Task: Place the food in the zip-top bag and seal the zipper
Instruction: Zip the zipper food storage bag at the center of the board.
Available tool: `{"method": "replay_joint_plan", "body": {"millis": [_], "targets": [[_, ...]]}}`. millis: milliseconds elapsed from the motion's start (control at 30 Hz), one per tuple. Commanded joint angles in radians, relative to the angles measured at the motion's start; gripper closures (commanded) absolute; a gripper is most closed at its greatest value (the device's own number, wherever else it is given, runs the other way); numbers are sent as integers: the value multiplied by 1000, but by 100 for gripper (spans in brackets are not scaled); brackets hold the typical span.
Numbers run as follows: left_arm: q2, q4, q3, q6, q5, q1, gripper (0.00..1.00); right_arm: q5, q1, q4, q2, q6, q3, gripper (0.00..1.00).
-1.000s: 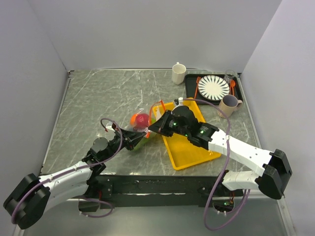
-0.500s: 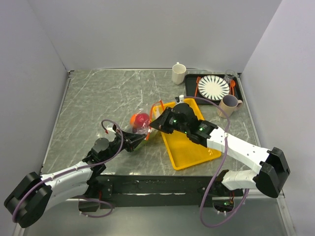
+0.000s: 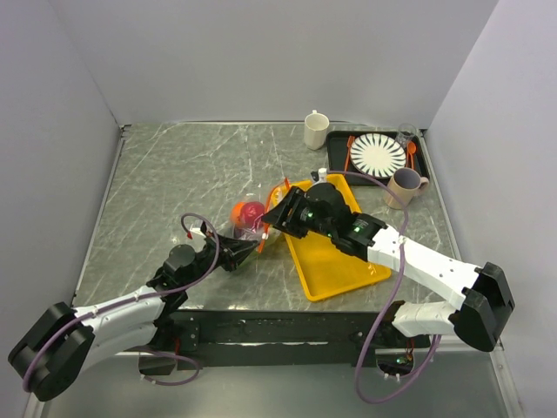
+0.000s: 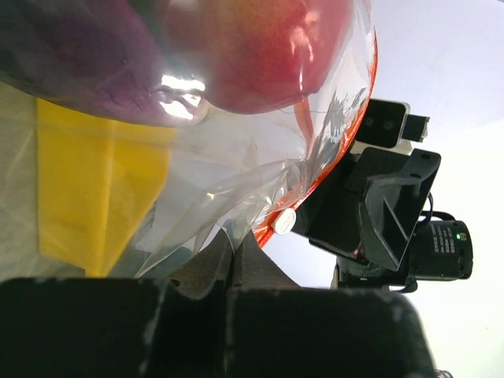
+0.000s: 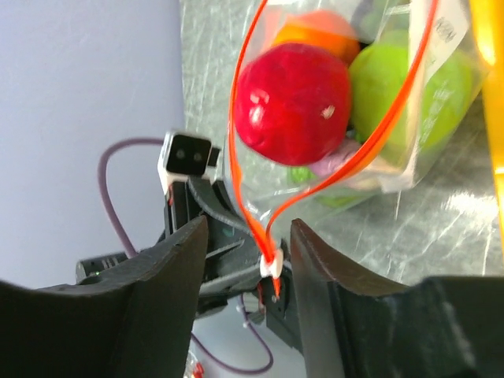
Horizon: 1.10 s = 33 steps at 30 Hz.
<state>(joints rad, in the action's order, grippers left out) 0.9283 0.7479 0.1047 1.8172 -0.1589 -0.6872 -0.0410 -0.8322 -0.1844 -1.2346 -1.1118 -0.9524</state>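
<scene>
**Step in hand: sealing.** The food looks loaded. The red fruit (image 5: 293,102), an orange one (image 5: 315,27) and a green one (image 5: 405,79) sit inside the zip-top bag (image 3: 248,218), and a purple one (image 4: 71,63) shows through the film. I cannot count all the pieces from these views. The bag lies against the left edge of the yellow tray (image 3: 339,261), which appears to hold no fruit.

**Grippers.**
- The left gripper (image 3: 242,247), on the near-left side of the tray, has its fingers pinched together on the bag film just below the mouth corner.
- The right gripper (image 3: 275,218), over the tray's far-left corner, is spread. Its fingers straddle the white slider (image 5: 270,265) without gripping it, as far as the wrist view shows.

**Zipper.** The zipper (image 5: 231,110) gapes in a wide loop, with both strands meeting at the slider.

**Doing it well (judgement).**
- Close the right fingers squarely on the slider, not on the film beside it.
- Keep the left pinch firm as an anchor.
- Draw the slider along the strip, away from the left gripper, with the mouth held taut and straight so the strands mate.
- Slack or a twisted strip would likely jam the slider or tip the fruit out.

**Surface and room.**
- The table (image 3: 174,174) is grey marbled.
- Plain pale walls close it in on three sides.
- Beyond the tray's far end are a black tray (image 3: 336,161) with a striped plate (image 3: 378,155), a white mug (image 3: 316,131) and a tan cup (image 3: 405,185).
</scene>
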Motion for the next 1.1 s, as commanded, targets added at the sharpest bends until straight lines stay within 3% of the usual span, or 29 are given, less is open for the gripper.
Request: {"method": "replay_joint_plan", "body": {"millis": [0,500,733,800,1067], "targets": [[9,50,13,-18,-11,-3,99,15,-34,-4,21,-11,-26,50],[18,60,20,-16,-10,-3,99,10,-76,-35,-25,-23,-39,60],[10,59,20,-16,-10,-3,99,39,-79,-64,-20,-20,-42,52],[7,57,18,-15,-10,-3,99,39,-81,-63,-14,-22,-40,59],[6,64,12,-12,-5,-3,99,30,-79,-73,-31,-19,-48,66]]}}
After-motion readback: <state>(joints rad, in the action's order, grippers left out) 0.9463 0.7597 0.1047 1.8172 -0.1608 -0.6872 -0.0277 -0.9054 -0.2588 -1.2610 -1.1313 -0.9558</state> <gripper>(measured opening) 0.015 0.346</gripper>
